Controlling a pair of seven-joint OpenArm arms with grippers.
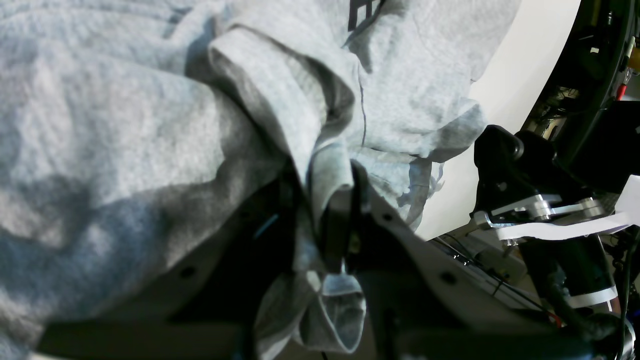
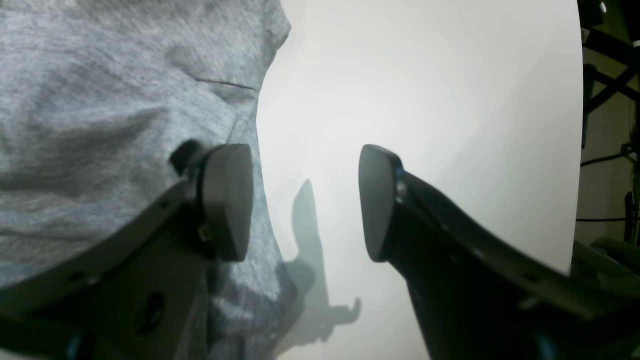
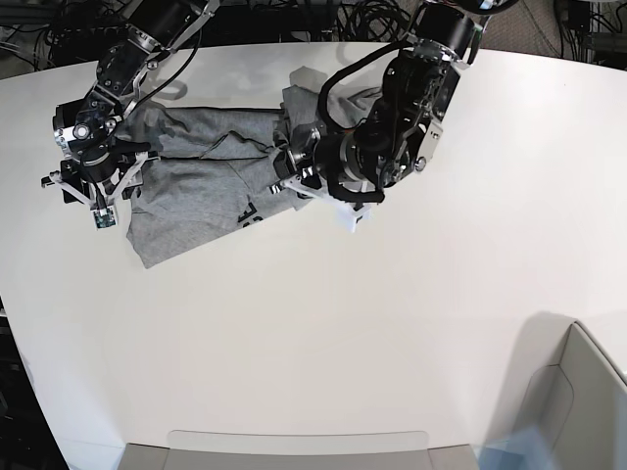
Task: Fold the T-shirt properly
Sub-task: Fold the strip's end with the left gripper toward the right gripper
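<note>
1 T-shirt [image 3: 196,181] is observed, heather grey, crumpled on the white table [image 3: 392,323], in the far-left part of it as seen in the base view. Its long axis is laid roughly left-right in that view, between the 2 arms; which end is collar and which is hem cannot be told. Black lettering is exposed on an edge of the T-shirt nearest the table's middle.

2 grippers are counted. The left gripper [image 1: 325,210] is clenched on a bunched fold of the T-shirt, at the T-shirt's end nearer the table's middle; cloth is seen pinched between the jaws and hanging below them.

The right gripper [image 2: 305,200] is released, jaws wide apart, nothing held. It is placed at the T-shirt's opposite edge, 1 fingertip [image 2: 227,200] over cloth, the other over bare table.
</note>
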